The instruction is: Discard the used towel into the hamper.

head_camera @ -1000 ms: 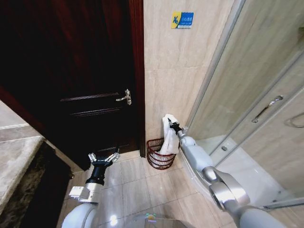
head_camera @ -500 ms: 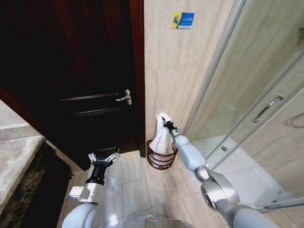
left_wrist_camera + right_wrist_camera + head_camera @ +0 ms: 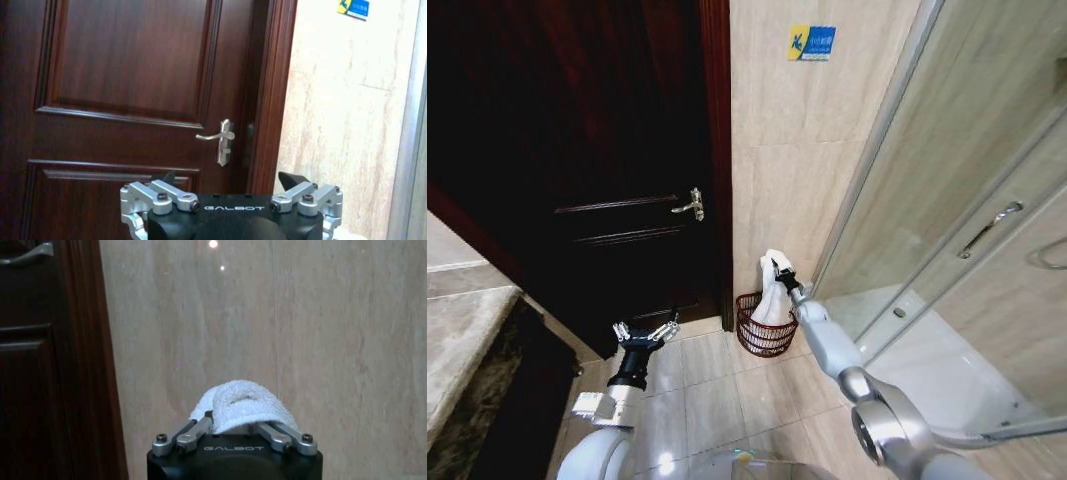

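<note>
Towel (image 3: 771,292), white, is gripped by the right gripper (image 3: 775,265) at its upper fold and is hung down into the hamper (image 3: 765,325); lower part of the cloth is seen inside the basket rim, upper part is held above it; in the right wrist view the towel (image 3: 241,410) is seen bunched over and between the clenched fingers (image 3: 195,432), with the beige tiled wall (image 3: 300,330) straight ahead; hamper is set on the tiled floor (image 3: 717,395) against the wall, just beside the dark wooden door (image 3: 577,150) frame and near the glass shower enclosure (image 3: 967,200); right arm is stretched forward and down toward the basket; left gripper (image 3: 645,332) is parked low in front of the door, well apart from the hamper, jaws spread wide with nothing between them; door handle (image 3: 220,140) is seen above it in the left wrist view; a blue and yellow sign (image 3: 811,42) is fixed high on the wall
</note>
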`<state>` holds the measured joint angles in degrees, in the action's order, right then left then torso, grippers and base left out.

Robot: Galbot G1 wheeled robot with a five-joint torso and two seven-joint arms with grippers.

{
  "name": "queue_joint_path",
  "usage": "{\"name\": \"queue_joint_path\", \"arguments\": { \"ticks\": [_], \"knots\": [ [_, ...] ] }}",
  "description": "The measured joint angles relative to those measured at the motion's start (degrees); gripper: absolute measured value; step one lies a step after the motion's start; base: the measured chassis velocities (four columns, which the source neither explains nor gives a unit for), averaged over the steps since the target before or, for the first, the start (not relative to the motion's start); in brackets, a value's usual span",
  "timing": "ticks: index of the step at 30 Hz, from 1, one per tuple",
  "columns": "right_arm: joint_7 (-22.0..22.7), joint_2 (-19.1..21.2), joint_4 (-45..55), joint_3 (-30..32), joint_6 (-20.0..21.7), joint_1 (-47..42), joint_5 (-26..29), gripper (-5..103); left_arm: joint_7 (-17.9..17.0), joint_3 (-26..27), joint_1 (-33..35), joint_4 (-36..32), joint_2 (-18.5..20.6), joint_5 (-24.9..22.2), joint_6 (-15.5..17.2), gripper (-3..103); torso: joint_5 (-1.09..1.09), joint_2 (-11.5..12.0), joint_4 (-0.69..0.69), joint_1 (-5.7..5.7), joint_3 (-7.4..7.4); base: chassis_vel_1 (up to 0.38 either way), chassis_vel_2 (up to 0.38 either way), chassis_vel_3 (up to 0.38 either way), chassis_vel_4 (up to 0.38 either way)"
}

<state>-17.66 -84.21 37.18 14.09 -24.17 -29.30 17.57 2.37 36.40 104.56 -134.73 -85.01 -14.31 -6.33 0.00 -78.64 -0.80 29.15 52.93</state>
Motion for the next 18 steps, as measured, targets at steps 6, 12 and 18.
{"name": "queue_joint_path", "arguments": {
  "ticks": [6,12,18],
  "knots": [
    [-0.39,-0.44,-0.49,0.95,-0.30,-1.40,-0.83,12,0.00,0.00,0.00,0.00,0.00,0.00,0.00,100,0.00,0.00,0.00,0.00,0.00,0.000,0.000,0.000,0.000],
    [0.05,-0.46,-0.79,2.48,-0.44,-2.35,-1.48,12,0.00,0.00,0.00,0.00,0.00,0.00,0.00,100,0.00,0.00,-0.01,0.00,0.00,0.000,0.000,0.000,0.000],
    [-0.01,0.96,0.77,3.15,-0.31,-4.07,-1.80,12,0.00,0.00,0.00,0.00,0.00,0.00,0.00,100,0.01,0.00,0.00,0.00,0.00,0.000,0.000,0.000,0.000]
  ]
}}
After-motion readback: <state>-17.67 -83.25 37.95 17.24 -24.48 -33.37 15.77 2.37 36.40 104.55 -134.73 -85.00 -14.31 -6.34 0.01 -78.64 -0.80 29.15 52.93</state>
